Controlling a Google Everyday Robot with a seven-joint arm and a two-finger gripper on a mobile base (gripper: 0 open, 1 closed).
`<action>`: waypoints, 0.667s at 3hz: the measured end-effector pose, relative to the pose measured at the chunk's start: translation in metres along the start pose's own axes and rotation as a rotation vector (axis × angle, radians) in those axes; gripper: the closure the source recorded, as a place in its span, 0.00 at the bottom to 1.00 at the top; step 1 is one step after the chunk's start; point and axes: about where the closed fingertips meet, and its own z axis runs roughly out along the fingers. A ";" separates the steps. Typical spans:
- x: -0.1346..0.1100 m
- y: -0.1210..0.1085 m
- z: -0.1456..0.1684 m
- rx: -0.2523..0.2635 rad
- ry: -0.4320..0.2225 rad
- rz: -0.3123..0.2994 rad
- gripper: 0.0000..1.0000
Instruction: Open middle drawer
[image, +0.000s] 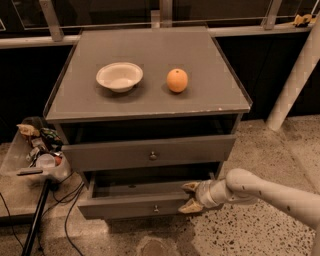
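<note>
Camera view: middle drawer (125, 205) is sitting part-way out at the cabinet's (150, 107) lower front. Gripper (187, 196) is straddling its right end, fingers spread wide and not visibly clamping. I'm judging it stiff and light. Knob (156, 208) looks small and slippery, so the panel edge is offering the better hold.

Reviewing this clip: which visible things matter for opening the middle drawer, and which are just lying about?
Part of the job:
- middle drawer, pulled partly out
- tool, at that drawer's right end

Just lying about:
- white bowl and orange on the cabinet top
- upper drawer
- clear bin of clutter, on the left
</note>
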 end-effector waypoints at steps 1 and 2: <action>0.000 0.000 0.000 0.000 0.000 0.000 0.61; 0.010 0.017 -0.005 -0.005 -0.007 0.003 0.84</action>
